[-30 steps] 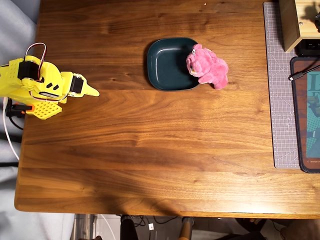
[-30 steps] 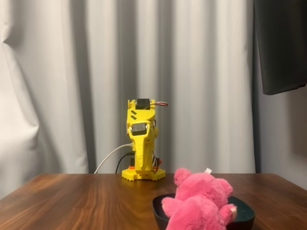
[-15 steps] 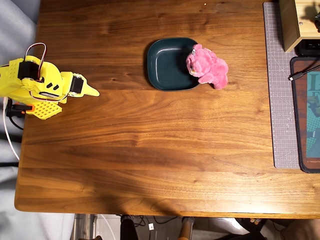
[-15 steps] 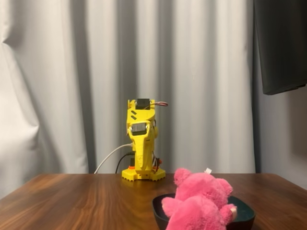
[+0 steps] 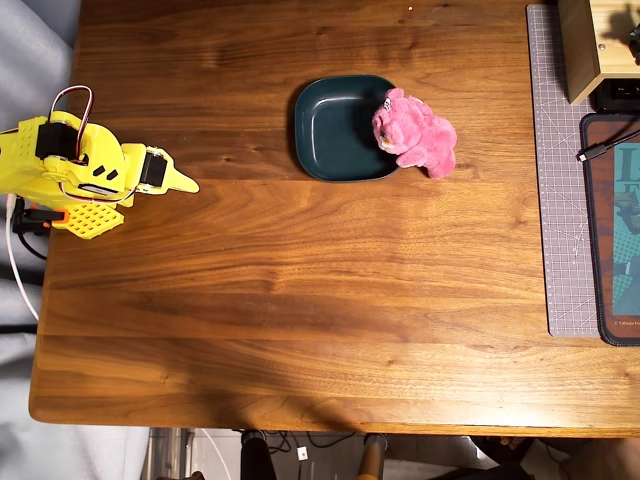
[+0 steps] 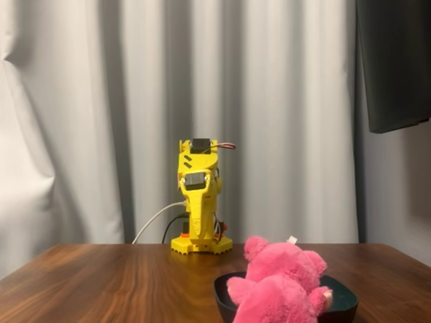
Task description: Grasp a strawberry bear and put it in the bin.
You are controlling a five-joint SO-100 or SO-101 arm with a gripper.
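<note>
The pink plush strawberry bear [image 5: 415, 133] lies across the right rim of the dark teal bin [image 5: 335, 128] in the overhead view. Its head hangs over the rim and its body rests on the table outside. In the fixed view the bear [image 6: 279, 282] is in the foreground and hides much of the bin [image 6: 342, 301]. My yellow gripper [image 5: 186, 184] is folded back at the table's left edge, far from both. Its fingers come to one closed point and it holds nothing. The arm [image 6: 200, 202] stands upright at the far side of the table in the fixed view.
A grey cutting mat [image 5: 556, 190] runs along the table's right side, with a dark printed mat [image 5: 612, 240], a cable [image 5: 600, 150] and a wooden box [image 5: 588, 48] on it. White curtains [image 6: 81, 121] hang behind the arm.
</note>
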